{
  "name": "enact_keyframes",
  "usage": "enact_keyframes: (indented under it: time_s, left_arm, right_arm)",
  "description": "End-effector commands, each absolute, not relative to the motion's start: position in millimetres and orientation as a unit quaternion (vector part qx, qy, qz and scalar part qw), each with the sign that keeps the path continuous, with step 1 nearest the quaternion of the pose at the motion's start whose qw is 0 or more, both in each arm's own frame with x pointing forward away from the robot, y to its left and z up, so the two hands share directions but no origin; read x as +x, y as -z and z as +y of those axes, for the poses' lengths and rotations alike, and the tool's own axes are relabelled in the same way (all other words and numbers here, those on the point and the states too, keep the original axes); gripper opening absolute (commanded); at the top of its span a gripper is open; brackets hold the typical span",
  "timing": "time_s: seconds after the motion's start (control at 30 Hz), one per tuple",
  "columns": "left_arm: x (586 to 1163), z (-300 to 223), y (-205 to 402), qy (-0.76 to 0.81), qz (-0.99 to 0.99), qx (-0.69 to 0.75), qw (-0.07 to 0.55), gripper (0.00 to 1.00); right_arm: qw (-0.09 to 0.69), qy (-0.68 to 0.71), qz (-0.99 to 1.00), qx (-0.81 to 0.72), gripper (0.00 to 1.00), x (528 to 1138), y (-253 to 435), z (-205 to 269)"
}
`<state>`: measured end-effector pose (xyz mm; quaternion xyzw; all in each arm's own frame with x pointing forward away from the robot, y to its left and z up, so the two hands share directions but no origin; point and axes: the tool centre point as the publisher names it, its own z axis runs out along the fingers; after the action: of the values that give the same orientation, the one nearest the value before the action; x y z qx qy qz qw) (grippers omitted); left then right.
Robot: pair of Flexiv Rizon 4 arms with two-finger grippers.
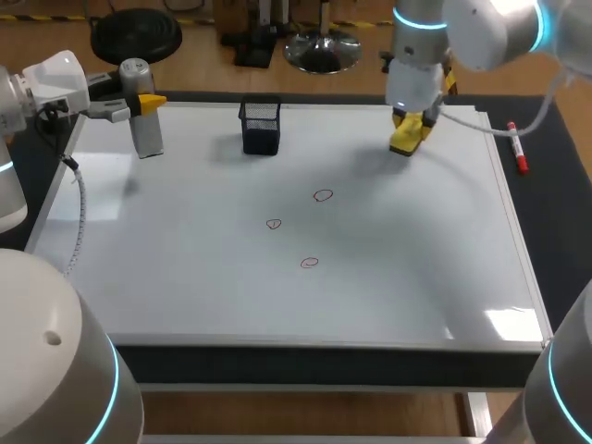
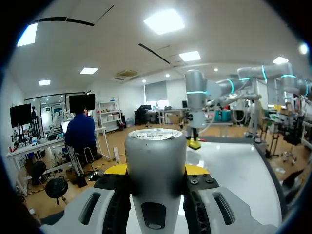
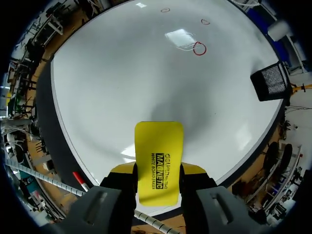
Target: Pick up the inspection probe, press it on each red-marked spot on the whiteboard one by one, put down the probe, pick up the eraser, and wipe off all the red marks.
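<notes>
Got the eraser (image 3: 159, 146) pinched between both fingers of the right pincer (image 3: 158, 171), low over the board (image 3: 112, 83) near its far right corner. Can't tell if it's touching yet. Count three red marks (image 3: 199, 48) mid-board, none wiped, so reckon wiping is the step in hand.

To do it well: set the eraser face flat, keep steady pressure, and start with the mark closest to the far edge. Then sweep on through the other two and go back over any streaks. Steer clear of the cup (image 3: 271, 82) by the far edge.

Over at the far left corner, see the probe (image 2: 157, 151) upright, clamped in the left pincer (image 2: 156, 170). Probably worth keeping hold of it there and keeping that arm parked out of the sweep.
</notes>
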<state>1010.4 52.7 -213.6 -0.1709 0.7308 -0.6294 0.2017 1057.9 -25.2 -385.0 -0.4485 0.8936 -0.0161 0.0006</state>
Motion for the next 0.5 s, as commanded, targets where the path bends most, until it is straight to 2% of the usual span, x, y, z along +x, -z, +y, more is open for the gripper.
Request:
enact_keyframes:
  time_s: [0.03, 0.27, 0.5]
  left_arm:
    - [1009.7, 52.1, 213.4, 0.63, 0.729, -0.171, 0.204, 0.0]
    - [1009.7, 52.1, 213.4, 0.63, 0.729, -0.171, 0.204, 0.0]
    - [1009.7, 52.1, 213.4, 0.63, 0.729, -0.171, 0.204, 0.0]
  right_arm:
    - [0.015, 0.011, 0.899, -0.437, 0.0, 1032.4, 376.7, -57.8]
    - [0.007, 0.014, 0.912, -0.41, 0.0, 1014.3, 378.8, -84.6]
    - [0.015, -0.006, 0.914, -0.405, 0.0, 1006.6, 380.4, -88.5]
